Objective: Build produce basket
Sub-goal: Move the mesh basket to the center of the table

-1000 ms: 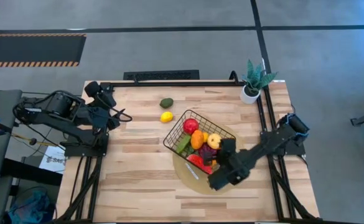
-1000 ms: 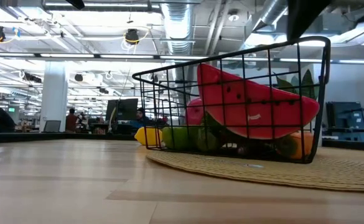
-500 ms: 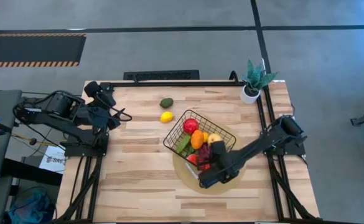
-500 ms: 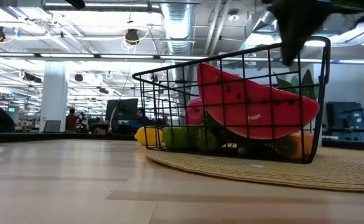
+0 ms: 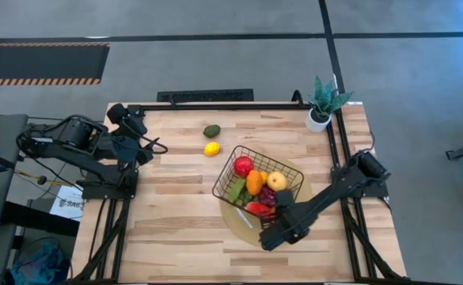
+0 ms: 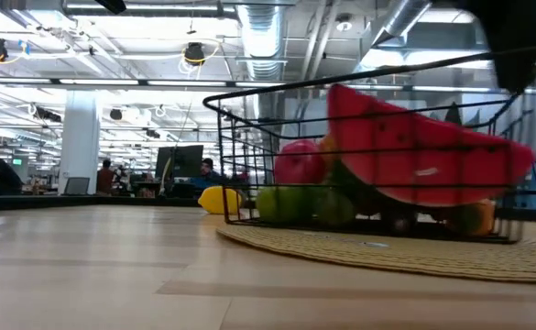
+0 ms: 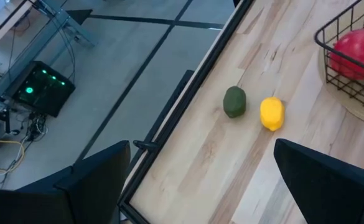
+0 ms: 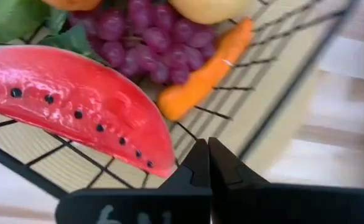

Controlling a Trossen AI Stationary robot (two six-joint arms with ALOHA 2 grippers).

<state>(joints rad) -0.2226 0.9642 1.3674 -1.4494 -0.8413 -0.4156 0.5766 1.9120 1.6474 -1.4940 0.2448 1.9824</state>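
The black wire-mesh rectangular basket, loaded with toy produce, has slid toward three o'clock on its round tan woven mat over the past second, nudged by the right gripper, whose fingers are pressed together and hold nothing. That gripper, which half a second ago hung over the basket's six o'clock rim, now sits over it at about five o'clock. Inside lie a red watermelon slice, purple grapes and an orange carrot, with a red apple at the eleven o'clock corner. Two pieces remain out on the wooden table: a dark green avocado and a yellow lemon, side by side at about eleven o'clock from the basket, so the job looks close to finished. The left gripper, jaws spread wide and empty, waits at the table's nine o'clock edge with bare wood between it and both fruits. A small potted green plant crowds the one o'clock corner.
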